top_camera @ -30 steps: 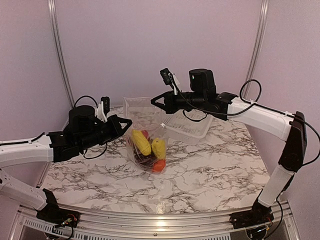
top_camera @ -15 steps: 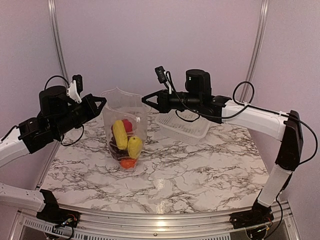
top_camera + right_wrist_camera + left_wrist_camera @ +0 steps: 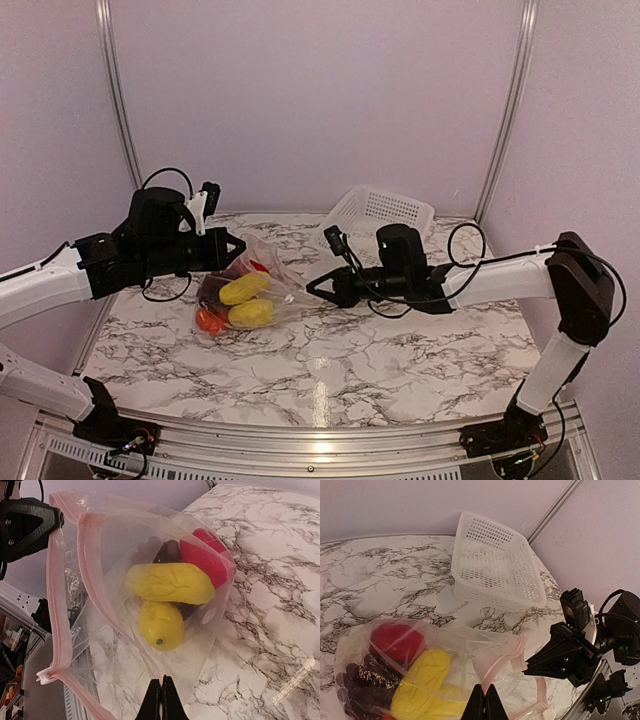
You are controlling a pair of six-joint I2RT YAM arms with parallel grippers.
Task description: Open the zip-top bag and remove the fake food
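Left jaws clenched on a fold of bag film. Right jaws likewise clamped on film at the opposite lip. The zip-top bag (image 3: 285, 292) lies stretched between the two sets of jaws, resting on the tabletop (image 3: 400, 350).

Pink zip strip (image 3: 50, 610) reads as parted just ahead of the right jaws: two separate tracks, mouth gaping toward them. Opening looks done, or nearly.

Fake food (image 3: 170, 584) is all inside, deeper in from the right jaws and just below the left jaws: two yellow pieces, red piece (image 3: 207, 560), purple grapes (image 3: 355, 680), orange bit (image 3: 208, 320). Nothing out yet.

Remaining: free one set of jaws, then reach in or tip the bag out. White basket (image 3: 495, 565) sits beyond both jaws, apart from the bag.
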